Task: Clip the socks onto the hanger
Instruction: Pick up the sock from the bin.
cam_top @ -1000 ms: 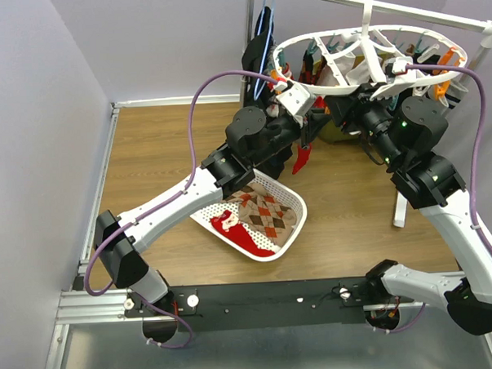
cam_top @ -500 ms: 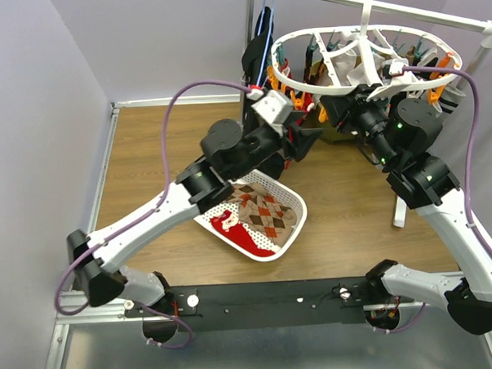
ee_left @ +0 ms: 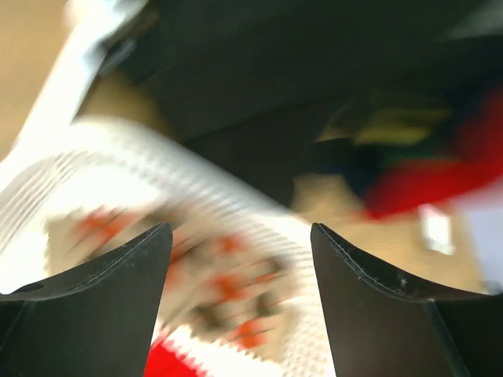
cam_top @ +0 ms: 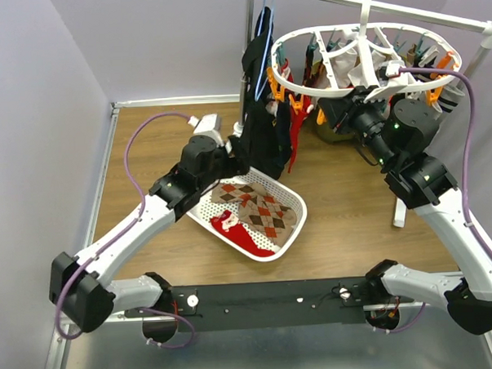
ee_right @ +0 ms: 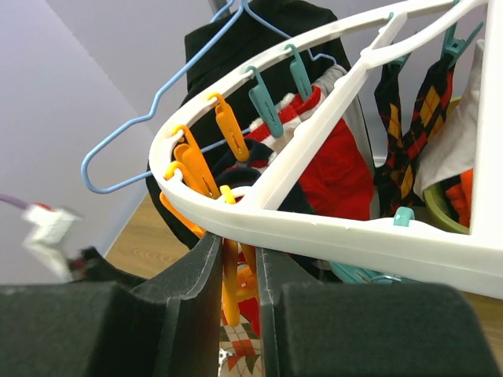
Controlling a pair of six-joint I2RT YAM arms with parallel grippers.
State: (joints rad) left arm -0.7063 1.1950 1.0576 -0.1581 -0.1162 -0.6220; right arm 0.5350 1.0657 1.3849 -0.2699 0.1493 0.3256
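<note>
Look first to the loose socks: argyle socks (cam_top: pixel 262 212) and a red sock (cam_top: pixel 236 231), heaped in the white basket (cam_top: pixel 297 223) on the table (cam_top: pixel 163 147), low and to the left of the hanger (ee_right: pixel 330 236). Count others as already done: a hung red sock (ee_right: pixel 338 169) and hung argyle socks (ee_right: pixel 428 102), dangling from clips inside the white ring, beside the black garment (cam_top: pixel 265 143). Judge the step in hand as fetching the next sock. Note the left gripper (ee_left: pixel 237 236) just above the basket's far rim, jaws wide apart and nothing between them; expect little from its own blurred view beyond basket mesh, argyle and a patch of red. Note the right gripper (ee_right: pixel 237 247) up under the ring's near rim, fingers drawn close with an orange clip (ee_right: pixel 230 294) between them, seemingly pinching it; cannot tell whether the clip's mouth is pressed open. To do it well: lower onto one sock only, taking it near cuff or toe rather than mid-length, so a free edge stands out for the clip. Avoid snagging the mesh or dragging up a second sock. Lift clear of the black garment, and feed the edge right into the held clip before letting go. Hold the ring steady meanwhile, as likely to swing on its hook.
</note>
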